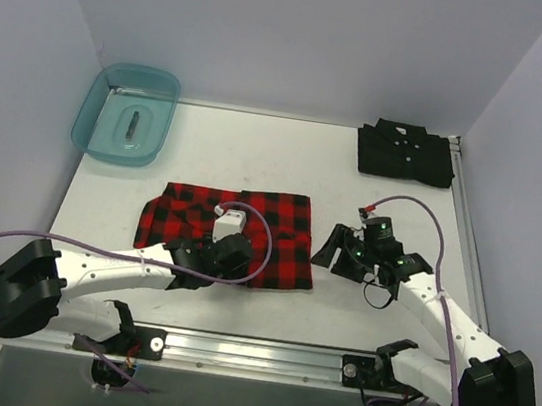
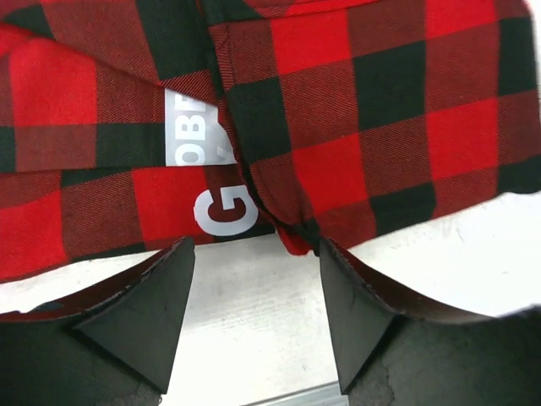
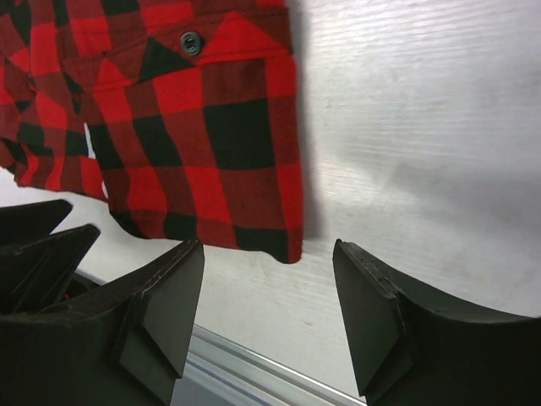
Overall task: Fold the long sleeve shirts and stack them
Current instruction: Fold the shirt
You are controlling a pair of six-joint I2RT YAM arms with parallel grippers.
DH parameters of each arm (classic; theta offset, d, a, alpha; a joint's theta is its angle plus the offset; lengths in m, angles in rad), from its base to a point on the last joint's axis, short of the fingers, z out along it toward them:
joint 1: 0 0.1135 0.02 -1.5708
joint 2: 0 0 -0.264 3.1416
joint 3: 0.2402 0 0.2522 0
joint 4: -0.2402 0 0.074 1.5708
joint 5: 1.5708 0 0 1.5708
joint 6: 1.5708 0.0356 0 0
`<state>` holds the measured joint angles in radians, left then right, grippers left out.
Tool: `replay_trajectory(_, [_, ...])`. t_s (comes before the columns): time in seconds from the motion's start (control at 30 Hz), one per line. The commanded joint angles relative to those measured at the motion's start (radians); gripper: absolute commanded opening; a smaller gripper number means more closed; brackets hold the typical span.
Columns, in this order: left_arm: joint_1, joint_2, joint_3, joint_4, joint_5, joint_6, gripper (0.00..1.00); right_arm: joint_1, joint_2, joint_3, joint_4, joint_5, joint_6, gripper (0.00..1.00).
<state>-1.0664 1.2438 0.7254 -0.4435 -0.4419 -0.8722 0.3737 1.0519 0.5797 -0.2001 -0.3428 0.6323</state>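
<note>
The red-and-black plaid shirt (image 1: pixel 238 224) lies folded in a flat rectangle at mid-table, white letters (image 2: pixel 224 211) at its near hem. The black shirt (image 1: pixel 404 153) sits folded at the back right. My left gripper (image 1: pixel 214 266) hovers at the plaid shirt's near edge. In the left wrist view it (image 2: pixel 258 288) is open over bare table, the hem (image 2: pixel 296 237) just past its fingertips. My right gripper (image 1: pixel 329 257) is beside the plaid shirt's right edge. Seen from the right wrist it (image 3: pixel 269 288) is open and empty, with the shirt's corner (image 3: pixel 287 245) just ahead.
A translucent teal bin (image 1: pixel 127 112) stands at the back left with a small dark item inside. A metal rail (image 1: pixel 261 348) runs along the table's near edge. Walls close in the back and both sides.
</note>
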Motion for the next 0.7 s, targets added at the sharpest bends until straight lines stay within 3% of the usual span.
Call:
replay_trajectory(0.0, [-0.003, 0.035, 0.011, 0.068, -0.011, -0.091, 0.68, 0.068, 0.051, 0.006, 0.08, 0.02, 0.055, 0.63])
replay_trajectory(0.17, [0.003, 0.121, 0.019, 0.118, 0.028, -0.111, 0.63, 0.093, 0.17, 0.014, 0.163, 0.03, 0.081, 0.62])
replay_trajectory(0.4, [0.01, 0.218, 0.032, 0.141, 0.077, -0.142, 0.56, 0.093, 0.192, -0.009, 0.192, 0.036, 0.084, 0.62])
replay_trajectory(0.5, [0.01, 0.217, 0.029, 0.164, 0.081, -0.142, 0.45, 0.094, 0.197, -0.024, 0.192, 0.031, 0.083, 0.62])
replay_trajectory(0.63, [0.01, 0.195, 0.04, 0.16, 0.083, -0.114, 0.16, 0.093, 0.224, -0.034, 0.237, 0.028, 0.081, 0.62])
replay_trajectory(0.67, [0.01, 0.186, 0.045, 0.154, 0.078, -0.103, 0.13, 0.096, 0.241, -0.037, 0.241, 0.031, 0.081, 0.61])
